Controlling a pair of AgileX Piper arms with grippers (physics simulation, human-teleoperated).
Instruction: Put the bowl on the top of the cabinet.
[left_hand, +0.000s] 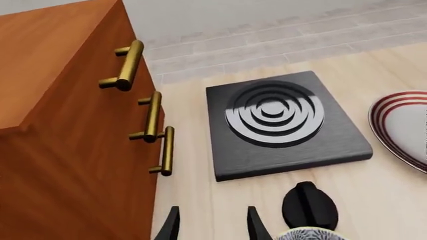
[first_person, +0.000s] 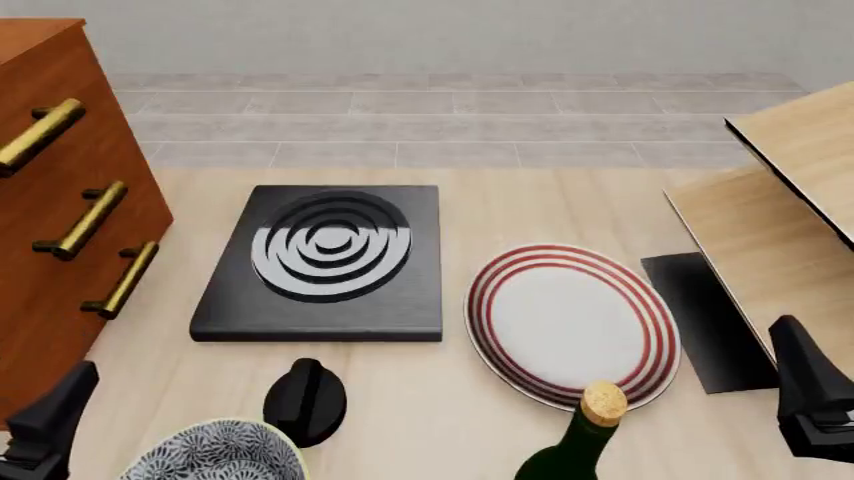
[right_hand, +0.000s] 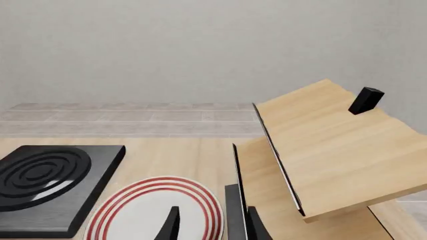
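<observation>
The left end effector (left_hand: 211, 225) hangs with fingers parted and empty, as does the right end effector (right_hand: 213, 226). The bowl (first_person: 214, 453) sits on the desk (first_person: 574, 205) just right of the left one, a black knob (first_person: 306, 398) beyond it, the cabinet (first_person: 54, 200) ahead-left.

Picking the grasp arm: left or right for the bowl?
Left. The bowl sits at the table's near-left, beside the left gripper and near the cabinet; the right gripper is far across.

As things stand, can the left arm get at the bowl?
Probably yes. The bowl sits at the near edge just beside the left claw, which is open and empty. Only the black knob is close, behind it.
</observation>
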